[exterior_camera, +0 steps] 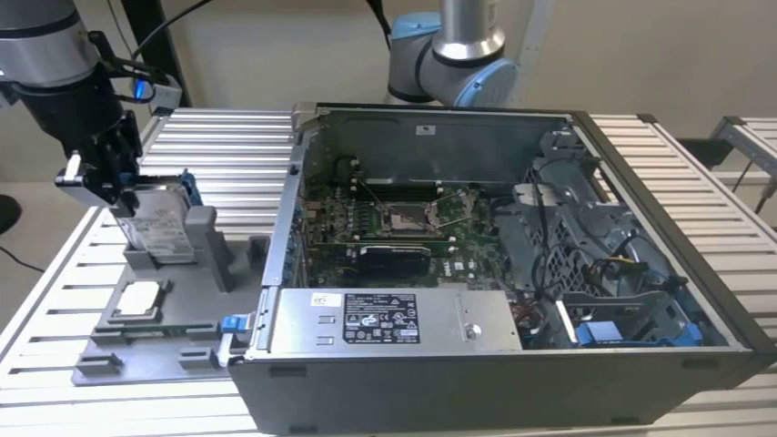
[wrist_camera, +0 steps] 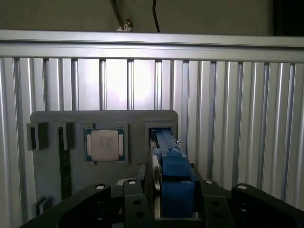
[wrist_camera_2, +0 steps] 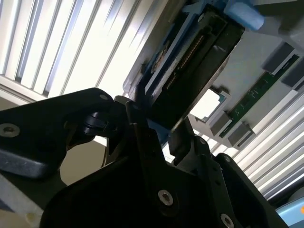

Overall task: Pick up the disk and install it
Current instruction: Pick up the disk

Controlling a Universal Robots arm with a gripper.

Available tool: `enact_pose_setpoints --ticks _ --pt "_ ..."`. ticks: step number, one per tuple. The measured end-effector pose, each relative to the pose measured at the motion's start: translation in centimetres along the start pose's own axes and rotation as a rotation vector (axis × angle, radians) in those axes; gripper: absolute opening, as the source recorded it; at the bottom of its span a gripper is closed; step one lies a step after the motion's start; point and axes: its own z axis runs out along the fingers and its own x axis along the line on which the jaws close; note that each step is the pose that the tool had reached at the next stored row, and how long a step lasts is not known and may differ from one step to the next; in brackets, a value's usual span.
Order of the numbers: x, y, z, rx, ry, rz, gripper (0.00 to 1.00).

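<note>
Two fingers [wrist_camera_2: 187,142] on disk [wrist_camera_2: 211,61] beside connector [wrist_camera_2: 189,57]

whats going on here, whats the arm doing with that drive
The robot arm has its gripper over the top edge of the disk, which stands upright in a grey holder on the slatted table. The open computer case sits to the exterior view's right; the disk is not yet in it.
</note>
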Motion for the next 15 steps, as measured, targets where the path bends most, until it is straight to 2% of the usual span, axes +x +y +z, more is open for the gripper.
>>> enact_pose_setpoints --ticks 15 --pt "0.00 0.06 0.11 0.0000 0.0000 0.000 1.00"
